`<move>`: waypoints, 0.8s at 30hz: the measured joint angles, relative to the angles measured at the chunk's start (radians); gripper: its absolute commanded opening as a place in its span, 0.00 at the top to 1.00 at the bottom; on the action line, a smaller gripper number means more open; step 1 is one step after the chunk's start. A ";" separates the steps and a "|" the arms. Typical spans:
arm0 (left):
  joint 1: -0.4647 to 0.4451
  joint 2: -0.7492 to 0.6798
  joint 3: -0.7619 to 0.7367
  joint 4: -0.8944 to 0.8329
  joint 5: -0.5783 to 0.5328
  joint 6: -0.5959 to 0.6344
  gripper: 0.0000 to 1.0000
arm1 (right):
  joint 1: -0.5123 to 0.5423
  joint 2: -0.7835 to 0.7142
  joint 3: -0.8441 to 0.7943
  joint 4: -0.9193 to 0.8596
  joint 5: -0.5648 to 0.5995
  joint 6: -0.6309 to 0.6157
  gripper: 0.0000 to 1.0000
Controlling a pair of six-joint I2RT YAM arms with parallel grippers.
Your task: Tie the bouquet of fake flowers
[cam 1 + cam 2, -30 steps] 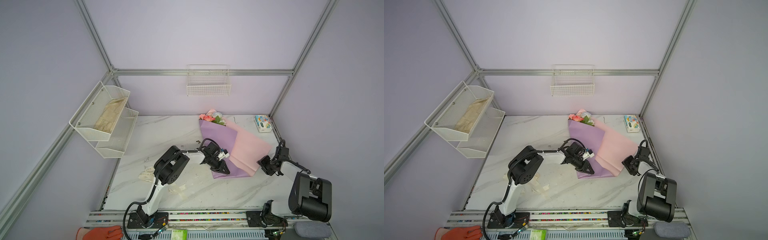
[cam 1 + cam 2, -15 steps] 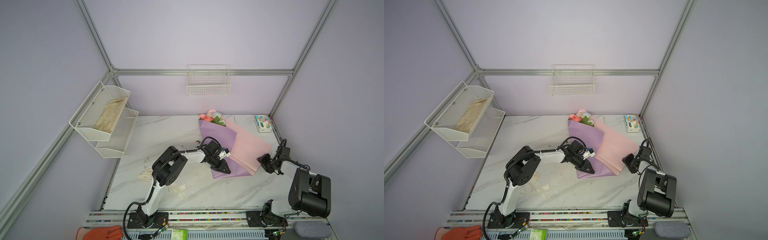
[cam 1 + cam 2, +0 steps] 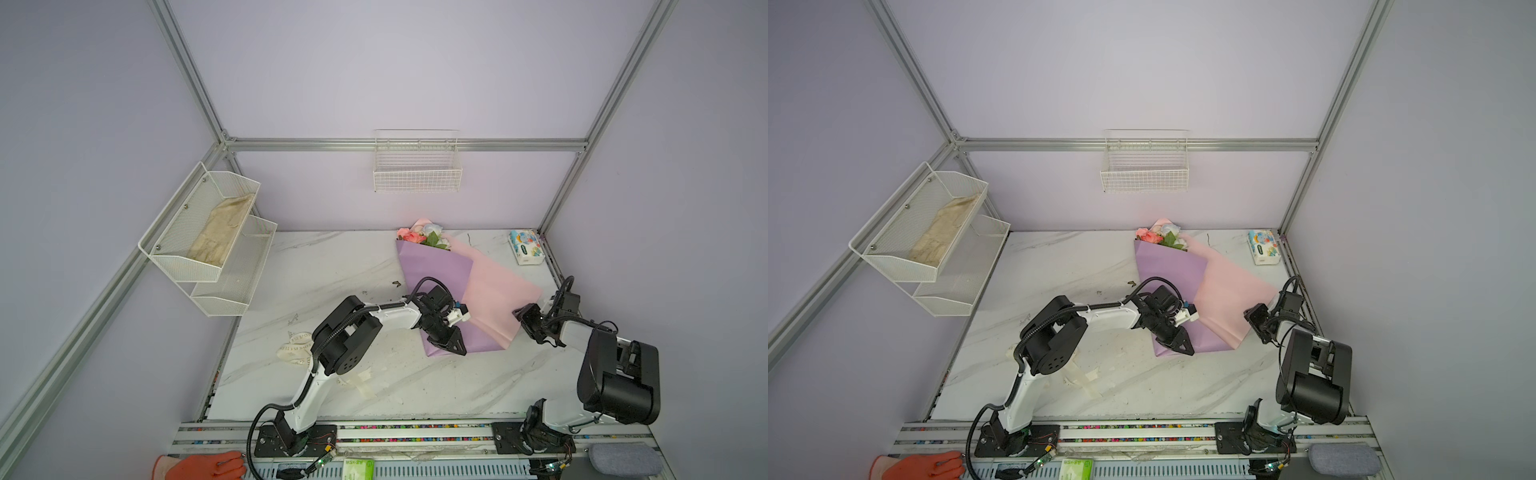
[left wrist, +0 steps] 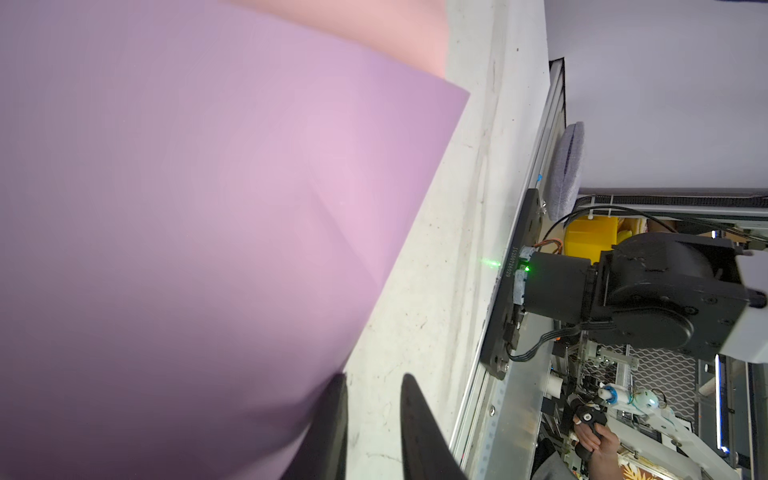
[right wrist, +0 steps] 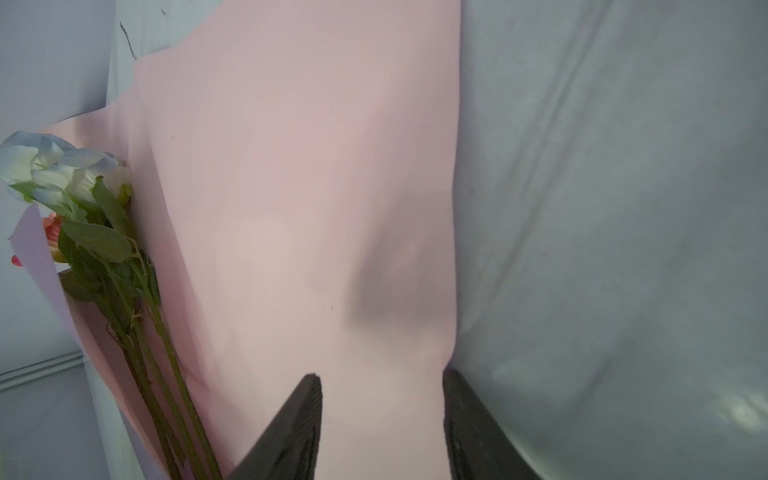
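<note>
The bouquet of fake flowers (image 3: 422,237) (image 3: 1163,237) lies at the back of the marble table, its heads pointing to the rear wall. A lilac paper (image 3: 432,274) (image 4: 208,208) is folded over the stems, on top of a pink sheet (image 3: 494,295) (image 5: 291,187). My left gripper (image 3: 451,349) (image 3: 1181,348) (image 4: 372,376) rests at the lilac paper's near end, jaws narrowly open over bare table, one finger against the paper's edge. My right gripper (image 3: 520,313) (image 3: 1251,313) (image 5: 380,374) is open at the pink sheet's right corner, with the sheet between its fingers. Green stems (image 5: 158,374) show beside it.
A cream lettered ribbon (image 3: 296,349) lies left of the left arm, with tape scraps (image 3: 361,382) nearer the front. A tissue pack (image 3: 525,247) sits in the back right corner. A wire basket (image 3: 417,174) hangs on the rear wall and a mesh shelf (image 3: 208,241) on the left wall.
My right gripper has edged back and left, closer to the pink sheet's corner. The left gripper has barely shifted at the lilac paper's near end.
</note>
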 measured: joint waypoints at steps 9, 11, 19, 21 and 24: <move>0.011 0.031 0.015 0.002 0.018 0.000 0.79 | -0.001 0.006 -0.011 0.044 -0.016 -0.017 0.45; 0.011 0.031 0.015 0.002 0.018 0.000 0.79 | -0.002 0.004 -0.018 0.058 -0.030 -0.019 0.40; 0.014 0.031 0.015 0.003 0.018 0.001 0.80 | -0.034 0.010 -0.042 0.116 -0.125 -0.011 0.39; 0.016 0.031 0.015 0.004 0.018 0.001 0.80 | -0.040 0.035 -0.043 0.156 -0.168 -0.003 0.41; 0.023 0.031 0.015 0.006 0.017 0.001 0.80 | -0.043 0.059 -0.055 0.217 -0.225 0.019 0.40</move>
